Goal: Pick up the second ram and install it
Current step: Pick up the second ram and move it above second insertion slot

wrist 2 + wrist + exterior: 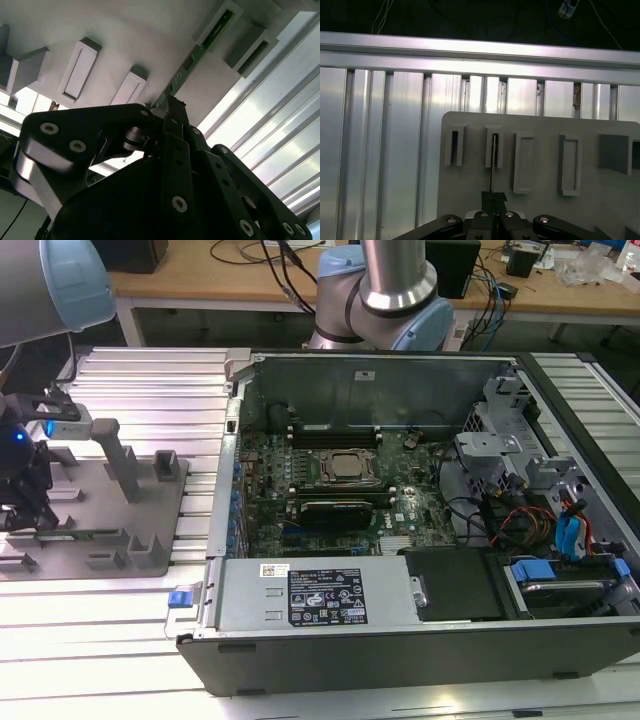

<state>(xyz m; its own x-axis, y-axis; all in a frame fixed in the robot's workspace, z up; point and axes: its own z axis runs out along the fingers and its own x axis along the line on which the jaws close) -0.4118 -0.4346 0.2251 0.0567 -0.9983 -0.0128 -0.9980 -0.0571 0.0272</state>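
The pincer (pixel 493 196) looks pressed together on the ram stick (pixel 212 36), pinching its thin upper edge. How far along its length the hold sits I cannot tell. The stick stands on edge in the slotted posts of the grey plate (pixel 545 205), and by my judgement it is not yet lifted clear. It should be light and stiff but fragile: a bare board with chips, easily cracked by twisting and liable to slip between smooth pads. The hold belongs square across the flat faces, near the middle. The plate lies on the ribbed metal bench (pixel 395 150); farther off, at the exterior view's right, sits the open computer case (pixel 400 635)
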